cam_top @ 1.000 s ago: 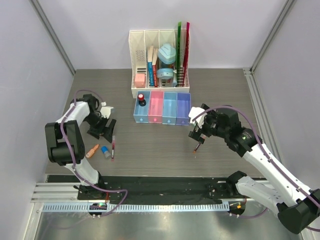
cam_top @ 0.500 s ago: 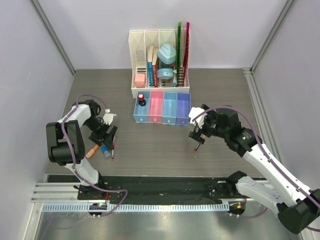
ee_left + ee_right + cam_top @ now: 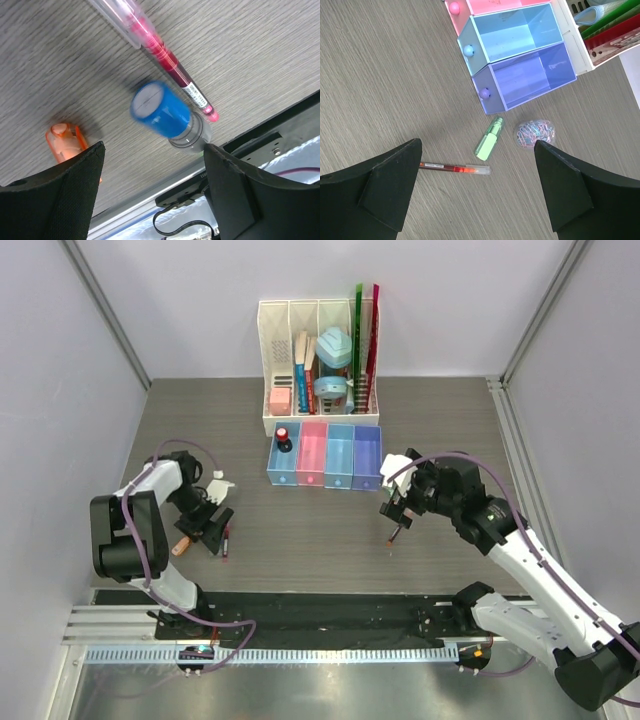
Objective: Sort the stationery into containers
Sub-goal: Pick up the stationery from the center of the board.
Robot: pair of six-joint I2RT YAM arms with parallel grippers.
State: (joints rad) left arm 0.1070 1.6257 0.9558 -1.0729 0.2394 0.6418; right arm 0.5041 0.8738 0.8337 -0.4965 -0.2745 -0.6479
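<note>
My left gripper (image 3: 210,529) is open and low over the table at the near left. In the left wrist view, a blue-capped cylinder (image 3: 162,111) lies just ahead of the left gripper (image 3: 152,165), beside a dark-red pen (image 3: 165,52) and an orange piece (image 3: 65,142). My right gripper (image 3: 400,511) is open above a green piece (image 3: 489,138), a lilac disc of paper clips (image 3: 534,133) and a second red pen (image 3: 452,169). The bins are blue (image 3: 283,465), pink (image 3: 312,455), light blue (image 3: 340,455) and purple (image 3: 367,455). A red-capped cylinder (image 3: 283,437) stands in the blue bin.
The white slotted organiser (image 3: 318,360) with rulers, books and teal items stands behind the bins. The table's near edge and a black rail (image 3: 235,165) lie just past the left gripper. Grey walls close in left and right.
My left gripper has moved toward the near edge, coming down over the blue-capped cylinder by the pen. The right arm has barely moved.
</note>
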